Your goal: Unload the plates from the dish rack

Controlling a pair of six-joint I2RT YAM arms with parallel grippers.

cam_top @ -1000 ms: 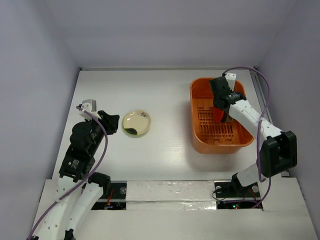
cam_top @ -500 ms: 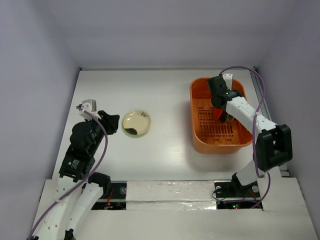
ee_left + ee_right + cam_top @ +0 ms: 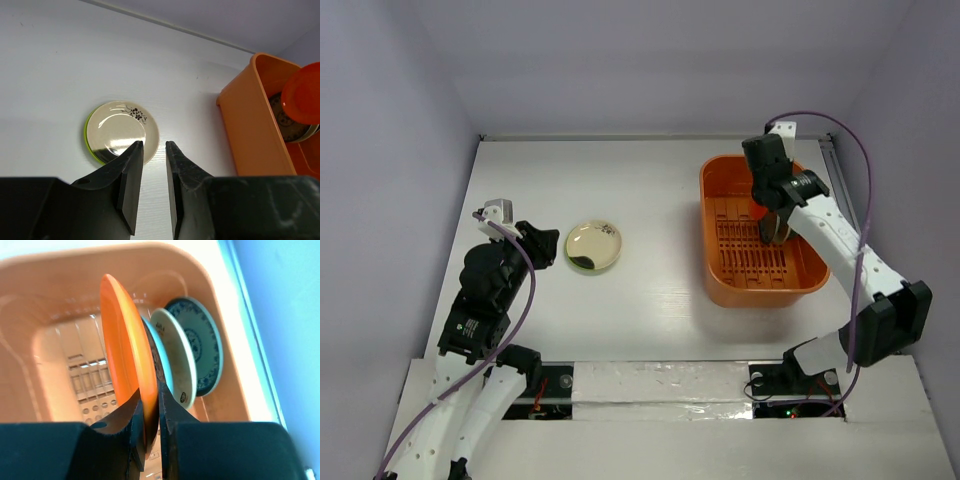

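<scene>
White matte tabletop, pale lavender walls on three sides. My right gripper clamps rim of round red-orange plate, upright inside orange plastic dish rack at table's right. My left gripper narrowly parted, empty, near cream lime-edged plate lying on table.

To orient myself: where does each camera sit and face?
Top external: above and behind, looking down on the table; left arm, right arm show.
Left wrist: on its arm, facing the cream plate and dish rack; left gripper shows.
Right wrist: on its arm, looking into the rack; right gripper pinches the red-orange plate.
Shared: both wrists see rack and red-orange plate.
</scene>
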